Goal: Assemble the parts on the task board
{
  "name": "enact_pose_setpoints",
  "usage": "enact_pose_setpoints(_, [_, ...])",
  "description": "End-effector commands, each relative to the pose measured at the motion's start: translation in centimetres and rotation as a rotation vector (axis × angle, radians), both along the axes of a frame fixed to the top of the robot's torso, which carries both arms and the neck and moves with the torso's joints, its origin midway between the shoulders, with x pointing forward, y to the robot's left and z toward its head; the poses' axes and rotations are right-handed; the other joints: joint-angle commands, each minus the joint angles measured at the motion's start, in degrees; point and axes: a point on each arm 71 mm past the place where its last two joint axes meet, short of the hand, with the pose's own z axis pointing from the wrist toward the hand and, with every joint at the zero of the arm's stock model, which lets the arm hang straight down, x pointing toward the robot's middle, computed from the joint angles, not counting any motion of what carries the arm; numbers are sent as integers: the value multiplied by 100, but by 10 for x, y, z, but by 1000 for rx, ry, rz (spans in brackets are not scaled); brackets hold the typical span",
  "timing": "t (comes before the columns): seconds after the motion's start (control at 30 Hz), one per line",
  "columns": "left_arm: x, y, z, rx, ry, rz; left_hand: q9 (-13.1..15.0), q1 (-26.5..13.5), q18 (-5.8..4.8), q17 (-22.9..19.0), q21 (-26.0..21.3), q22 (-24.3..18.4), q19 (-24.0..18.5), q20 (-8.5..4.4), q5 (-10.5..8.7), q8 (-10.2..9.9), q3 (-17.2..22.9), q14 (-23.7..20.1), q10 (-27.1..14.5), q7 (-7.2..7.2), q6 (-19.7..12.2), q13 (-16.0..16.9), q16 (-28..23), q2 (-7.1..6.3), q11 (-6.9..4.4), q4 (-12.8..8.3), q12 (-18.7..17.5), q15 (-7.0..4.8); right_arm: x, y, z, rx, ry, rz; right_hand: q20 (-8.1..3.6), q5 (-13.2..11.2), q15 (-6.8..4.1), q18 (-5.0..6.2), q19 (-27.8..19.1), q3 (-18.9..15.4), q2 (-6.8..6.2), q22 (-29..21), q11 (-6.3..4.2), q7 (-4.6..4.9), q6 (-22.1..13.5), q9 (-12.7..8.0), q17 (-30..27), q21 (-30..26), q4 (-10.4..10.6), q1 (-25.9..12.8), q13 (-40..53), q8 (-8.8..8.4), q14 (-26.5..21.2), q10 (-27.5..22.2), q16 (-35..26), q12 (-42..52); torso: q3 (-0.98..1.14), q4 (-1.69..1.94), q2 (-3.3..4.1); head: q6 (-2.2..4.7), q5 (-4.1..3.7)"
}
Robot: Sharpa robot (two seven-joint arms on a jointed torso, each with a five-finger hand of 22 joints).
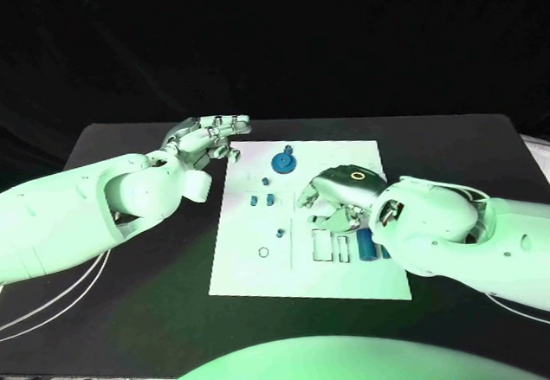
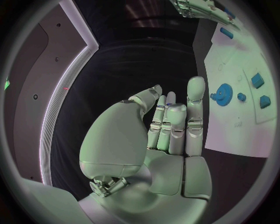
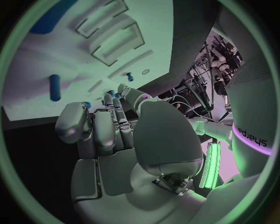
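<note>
The flat white task board lay mid-bench, a toothed blue gear near its far edge. The left hand hovered with metallic fingers extended together, empty; whether the right hand held anything, I could not tell.

My left hand beside the white task board.

My silver fingers stand fairly straight and close together, with the thumb leaning in toward them, over the black table. No part is held at my fingertips. At about three o'clock from my fingertips a round blue toothed gear lies flat on the white plate, with a small blue round piece just beside it. Two blue blocky pieces lie further out the same way, and a blue elongated piece lies toward one o'clock.
</note>
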Motion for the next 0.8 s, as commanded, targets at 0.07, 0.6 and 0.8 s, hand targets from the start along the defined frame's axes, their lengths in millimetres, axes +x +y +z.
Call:
enact_pose_setpoints(0.07, [-1, -3, 1, -8, -6, -26, -5, 48, 111, -10, -31, -9, -38, 5, 7, 2, -5, -19, -41, 20, 2, -7, 6, -11, -4, -17, 28, 20, 8, -22, 7, -47, -3, -76, -155, 21, -184, 61, 15, -261, -210, -13, -93, -110, -110, -20, -18, 3, 54, -109, -8, -14, 269, -228, -8, -95, -9, -5, -2, 0, -56])
enact_pose_setpoints(0.6, [-2, -6, 0, -6, -10, -44, -5, 53, 116, -29, -70, -27, -49, 7, 8, 2, -5, -29, -48, 20, 0, -7, -1, -6, -4, -20, 29, 21, 19, -41, -8, -170, 22, -111, -221, 68, -239, 54, 24, -1182, -52, -63, -141, -254, -193, -11, -112, -56, 301, 295, 13, -1, 278, -426, -20, -31, 2, 19, 11, 0, -74])
enact_pose_setpoints(0.8, [-2, -5, 0, -5, -10, -44, -5, 53, 116, -29, -70, -27, -49, 7, 8, 2, -5, -29, -48, 20, 0, -7, -1, -6, -4, -20, 29, 21, 22, -40, -12, -177, 16, -115, -204, -87, -228, 53, 38, -1013, 133, -54, -140, -192, -91, -6, -130, -50, 282, 446, 6, 9, 277, -238, -12, 56, -2, 13, 11, 0, -83])
